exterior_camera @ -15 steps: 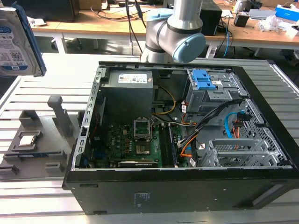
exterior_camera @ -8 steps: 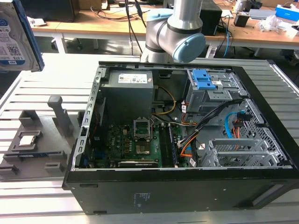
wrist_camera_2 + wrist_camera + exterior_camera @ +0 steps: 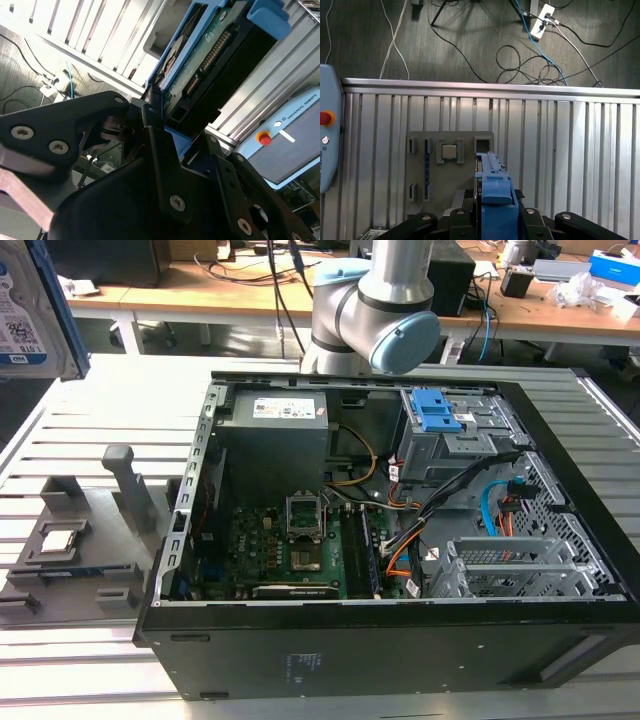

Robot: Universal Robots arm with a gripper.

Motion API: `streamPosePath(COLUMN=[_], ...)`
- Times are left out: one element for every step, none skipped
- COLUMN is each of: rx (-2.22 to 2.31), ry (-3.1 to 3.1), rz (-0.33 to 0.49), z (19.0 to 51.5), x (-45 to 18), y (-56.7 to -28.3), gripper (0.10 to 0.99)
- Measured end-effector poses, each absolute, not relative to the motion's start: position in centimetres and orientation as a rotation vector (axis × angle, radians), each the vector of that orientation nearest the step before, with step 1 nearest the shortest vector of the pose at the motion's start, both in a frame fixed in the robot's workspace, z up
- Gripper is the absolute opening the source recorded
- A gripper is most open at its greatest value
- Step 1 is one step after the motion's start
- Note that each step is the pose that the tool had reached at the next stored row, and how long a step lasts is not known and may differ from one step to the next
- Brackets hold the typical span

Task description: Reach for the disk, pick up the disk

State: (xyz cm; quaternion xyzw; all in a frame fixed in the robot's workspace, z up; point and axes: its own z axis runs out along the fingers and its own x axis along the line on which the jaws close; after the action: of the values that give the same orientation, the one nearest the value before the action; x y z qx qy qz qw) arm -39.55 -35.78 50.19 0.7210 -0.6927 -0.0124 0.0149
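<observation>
The disk [image 3: 210, 55] is a silver drive in a blue plastic carrier frame, its green circuit board and connector pins facing the second wrist view. My gripper [image 3: 176, 134] is shut on it, black fingers [image 3: 152, 125] clamping its lower end. In the first wrist view the disk [image 3: 494, 197] stands edge-on between the fingers, held high above the slatted table. In the exterior view the disk [image 3: 22, 310] hangs at the upper left, showing its white-and-blue label, well clear of the computer case.
An open black computer case [image 3: 560, 570] lies on the slatted aluminium table [image 3: 100, 410], with a grey drive cage with blue latches [image 3: 440, 412] inside. A grey fixture plate [image 3: 417, 165] holding a small square chip [image 3: 449, 151] lies below the gripper. A pendant with a red button [image 3: 325, 118] and floor cables [image 3: 530, 65] lie beyond.
</observation>
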Motion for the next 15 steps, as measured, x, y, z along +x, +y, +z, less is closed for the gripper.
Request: streamPosePath(rx=[2.244, 2.244, 2.244, 2.244, 2.244, 2.244, 2.244, 2.244, 2.244, 2.244, 2.244, 2.244, 2.244, 2.244, 2.244], ry=[-2.156, -2.156, -2.156, -2.156, -2.156, -2.156, -2.156, -2.156, -2.156, -2.156, -2.156, -2.156, -2.156, -2.156, -2.156], rz=[-0.039, -0.039, -0.039, -0.039, -0.039, -0.039, -0.039, -0.039, -0.039, -0.039, -0.039, -0.039, -0.039, -0.039, -0.039], z=[50.3, 50.5, 50.7, 50.9, 51.1, 51.3, 51.6, 51.7, 51.7, 51.7, 51.7, 51.7, 51.7, 51.7, 51.7], x=[-39.6, -39.6, -39.6, -39.6, -39.6, -39.6, -39.6, -39.6, -39.6, -39.6, -39.6, -39.6, -39.6, -39.6, -39.5], y=[-35.8, -35.8, -35.8, -35.8, -35.8, -35.8, -35.8, -35.8, -35.8, -35.8, -35.8, -35.8, -35.8, -35.8, -35.8], gripper=[0.369, 0.369, 0.369, 0.369, 0.369, 0.369, 0.369, 0.369, 0.369, 0.369, 0.369, 0.369, 0.369, 0.369, 0.369])
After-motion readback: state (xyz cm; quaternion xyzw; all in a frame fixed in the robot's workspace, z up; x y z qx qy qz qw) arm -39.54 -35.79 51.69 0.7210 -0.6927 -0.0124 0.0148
